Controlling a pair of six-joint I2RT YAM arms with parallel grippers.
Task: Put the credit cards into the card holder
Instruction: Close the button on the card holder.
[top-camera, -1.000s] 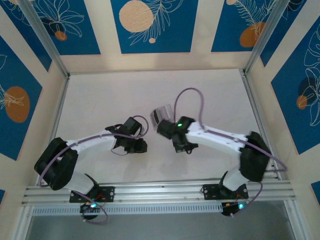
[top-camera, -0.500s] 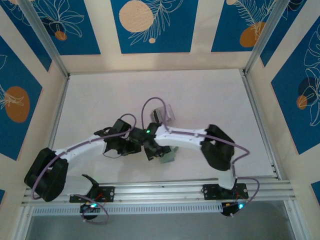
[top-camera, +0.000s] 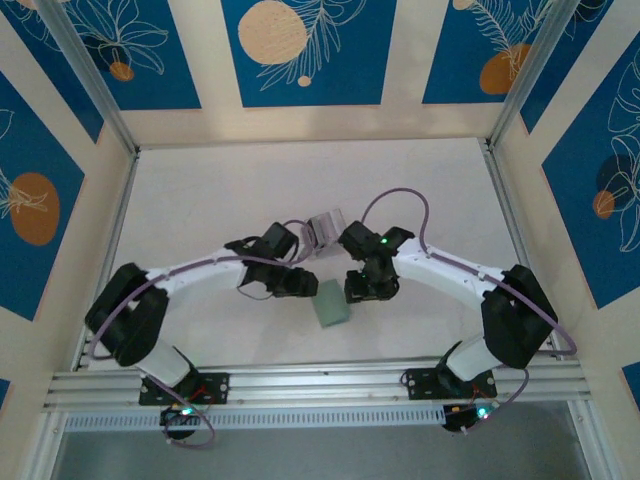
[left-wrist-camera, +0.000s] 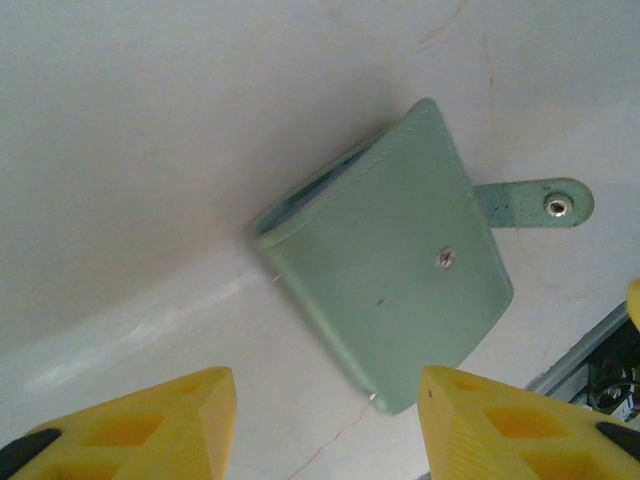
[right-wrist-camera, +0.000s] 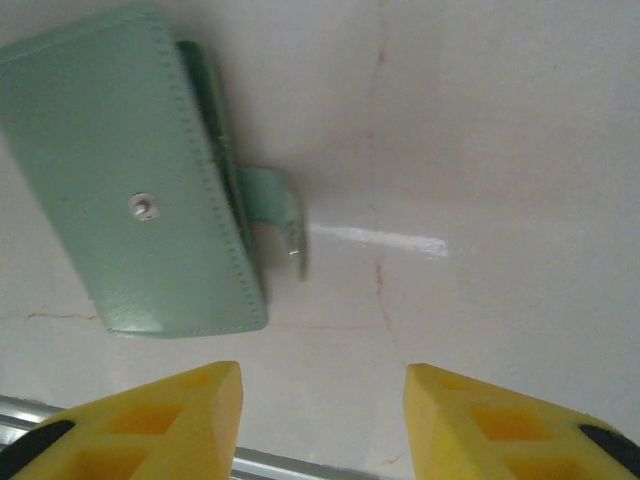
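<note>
The card holder (top-camera: 331, 303) lies flat on the white table (top-camera: 200, 200), a little toward 6 o'clock from its middle, between the 2 arms. In the top view the left gripper (top-camera: 305, 287) sits just beside it at its 10 o'clock and the right gripper (top-camera: 360, 293) just beside it at its 2 o'clock. A pale grey-white stack (top-camera: 325, 232) rests near the holder at its 12 o'clock.

From the left wrist, the left gripper (left-wrist-camera: 322, 400) has its yellow fingers (left-wrist-camera: 150, 420) spread wide with nothing between them. The card holder (left-wrist-camera: 400, 260) is at about 1 o'clock from the gap, and its snap tab (left-wrist-camera: 530, 203) lies loose on the table, pointing to 3 o'clock.

From the right wrist, the right gripper (right-wrist-camera: 322, 385) is likewise spread and empty. The card holder (right-wrist-camera: 140, 230) sits at its 10 o'clock, untouched, and the snap tab (right-wrist-camera: 275, 205) sticks out from its 3 o'clock edge
</note>
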